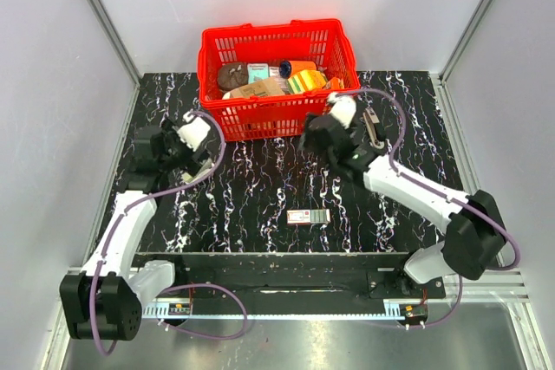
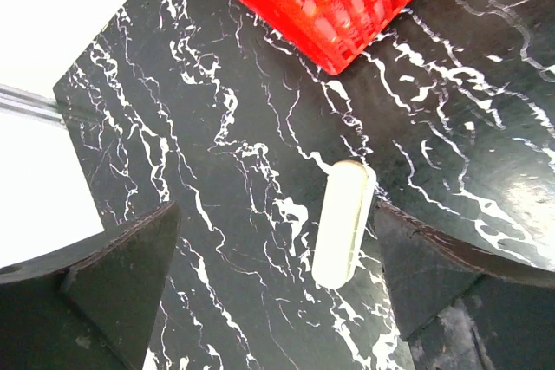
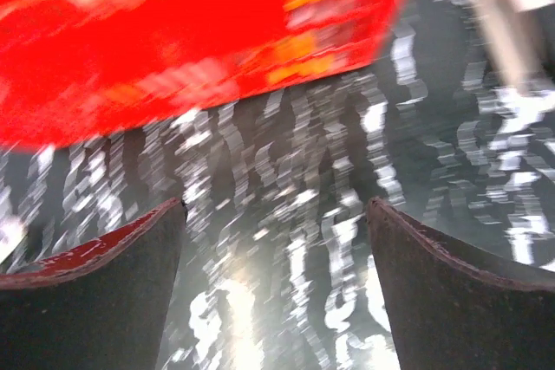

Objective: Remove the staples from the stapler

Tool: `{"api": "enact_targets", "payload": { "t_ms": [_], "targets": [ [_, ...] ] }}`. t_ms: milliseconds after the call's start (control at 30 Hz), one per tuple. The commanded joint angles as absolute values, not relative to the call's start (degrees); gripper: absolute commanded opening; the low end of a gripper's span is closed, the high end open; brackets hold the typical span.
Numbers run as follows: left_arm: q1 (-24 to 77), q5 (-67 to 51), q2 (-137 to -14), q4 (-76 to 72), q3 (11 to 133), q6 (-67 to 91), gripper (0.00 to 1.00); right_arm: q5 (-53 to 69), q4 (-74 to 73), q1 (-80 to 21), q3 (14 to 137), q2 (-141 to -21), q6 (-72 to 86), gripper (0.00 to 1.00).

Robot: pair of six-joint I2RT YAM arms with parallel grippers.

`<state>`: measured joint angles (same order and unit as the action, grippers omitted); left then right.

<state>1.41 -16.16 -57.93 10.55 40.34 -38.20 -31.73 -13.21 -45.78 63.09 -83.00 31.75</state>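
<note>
The stapler (image 2: 344, 223) lies flat on the black marbled bench (image 1: 260, 205), just off the near left corner of the red basket (image 1: 277, 119). Its pale rounded top faces up and its long axis points roughly toward that corner. The left tool (image 2: 276, 207) hangs above it with its fingers spread wide. The stapler sits in the gap between them, much nearer the finger on the right of the left wrist view than the other, and nothing is gripped. The right tool (image 3: 276, 202) is on the other side, low in front of the basket's near right part. Its fingers are also set well apart, with only bare bench between them. The right wrist view is badly smeared. The beige-and-dark object (image 1: 374, 127) lying on the bench just to the right of that tool could be a small boxy item, but its kind cannot be made out. The basket stands at the far middle of the bench and holds a jumble of packets and boxes in brown, teal, orange and yellow-green. A small flat red-and-white box (image 1: 308, 217) rests alone on the bench nearer the arm bases, well apart from both tools and from the stapler.
</note>
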Motion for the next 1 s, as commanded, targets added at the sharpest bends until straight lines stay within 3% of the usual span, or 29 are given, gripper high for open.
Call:
{"api": "enact_targets", "payload": {
  "t_ms": [0,233,400,600,967],
  "targets": [
    [1.32,-20.56,-56.51,24.58,50.08,-34.28,0.99,-40.96,-22.50,-35.00,66.71,-83.67,33.14,0.91],
    [1.32,-22.58,-58.01,36.99,59.58,-31.37,0.99,-38.77,-26.27,-23.31,73.46,-91.21,27.95,0.93],
    [1.41,-22.16,-54.50,35.60,56.96,-30.86,0.99,-33.50,-27.51,-15.83,77.60,-99.03,25.32,0.94],
    [1.93,-18.38,-58.36,40.43,57.66,-31.29,0.99,-34.36,-29.97,-13.98,84.37,-106.95,21.10,0.91],
    [4.66,-14.06,-53.17,37.00,54.14,-31.12,0.99,-31.03,-31.29,-9.85,93.60,-116.80,15.74,0.82]
  ]
}}
